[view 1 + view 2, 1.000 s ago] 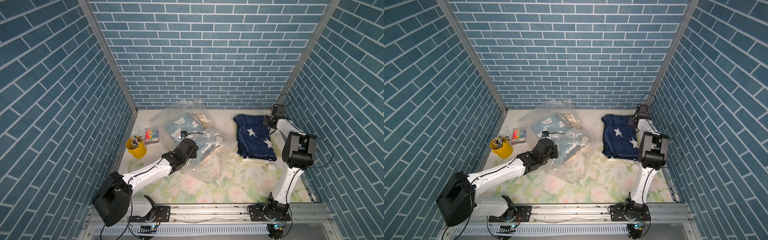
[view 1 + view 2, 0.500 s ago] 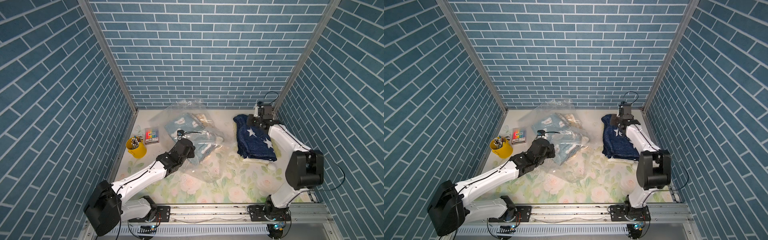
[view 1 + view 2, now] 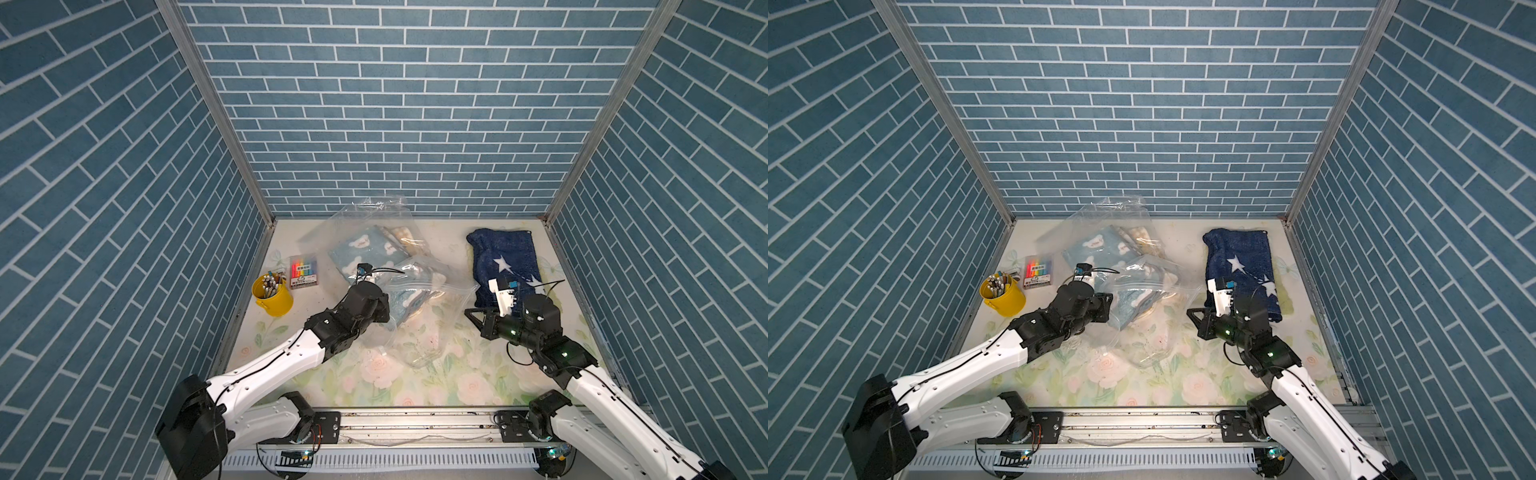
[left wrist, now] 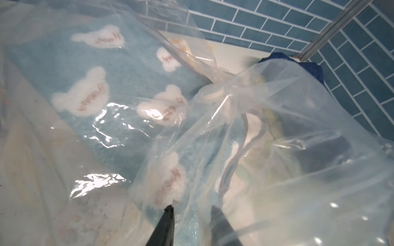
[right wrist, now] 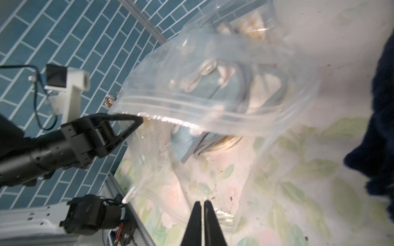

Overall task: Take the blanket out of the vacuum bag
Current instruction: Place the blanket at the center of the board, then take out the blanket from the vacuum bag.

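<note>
The vacuum bag [image 3: 419,340] [image 3: 1150,345] lies crumpled mid-table, clear and crinkly. Inside it shows a light-blue blanket [image 3: 365,249] [image 4: 119,70] with white bear shapes. My left gripper [image 3: 384,309] [image 4: 191,209] is at the bag's left side, jaws apart, with plastic film between them; one fingertip [image 4: 215,210] shows only through the film. My right gripper [image 3: 468,311] [image 5: 200,203] hangs just right of the bag's raised zip edge [image 5: 191,106], shut, nothing visible between its fingers. A navy star blanket [image 3: 507,257] [image 3: 1241,257] lies outside the bag at back right.
A yellow cup of pens [image 3: 272,293] and a marker pack [image 3: 303,270] stand at the left wall. Brick walls close in three sides. A metal rail [image 3: 415,424] runs along the front. A beige item [image 3: 403,237] lies in the bag's far end.
My right arm swung from the navy blanket at the back towards the front, beside the bag, and its jaws closed. My left gripper's jaws parted at the bag.
</note>
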